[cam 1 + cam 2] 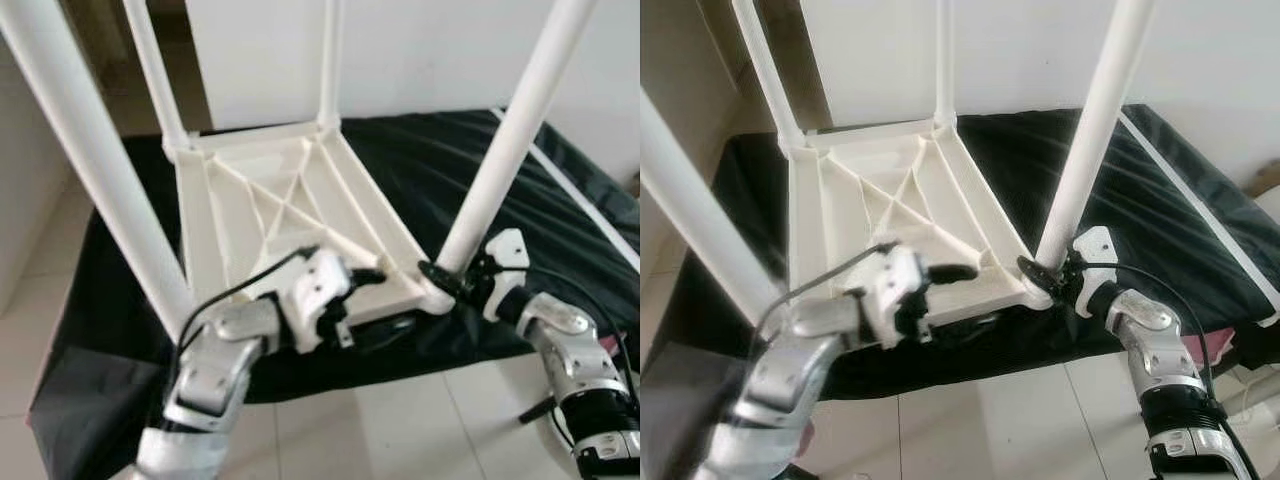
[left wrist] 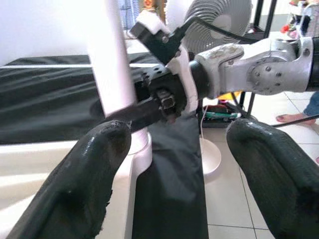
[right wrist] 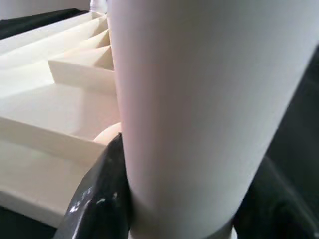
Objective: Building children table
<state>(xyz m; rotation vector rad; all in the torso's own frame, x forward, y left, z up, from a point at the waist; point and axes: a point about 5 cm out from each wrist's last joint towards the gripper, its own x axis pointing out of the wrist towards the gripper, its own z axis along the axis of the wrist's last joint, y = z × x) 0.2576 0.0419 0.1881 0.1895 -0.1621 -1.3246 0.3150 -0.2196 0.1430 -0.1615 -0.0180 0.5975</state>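
**Table inverted, legs up**

White plastic table (image 1: 290, 215) lies top-down on black cloth (image 1: 560, 220), four legs vertical (ribbed underside showing). Right gripper (image 1: 440, 275) clamps the near-right leg (image 1: 500, 160) at its base. Left gripper (image 1: 375, 300) spread open, straddling the near edge.

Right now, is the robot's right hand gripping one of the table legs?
Yes, the right hand has its fingers around the base of the near right leg.
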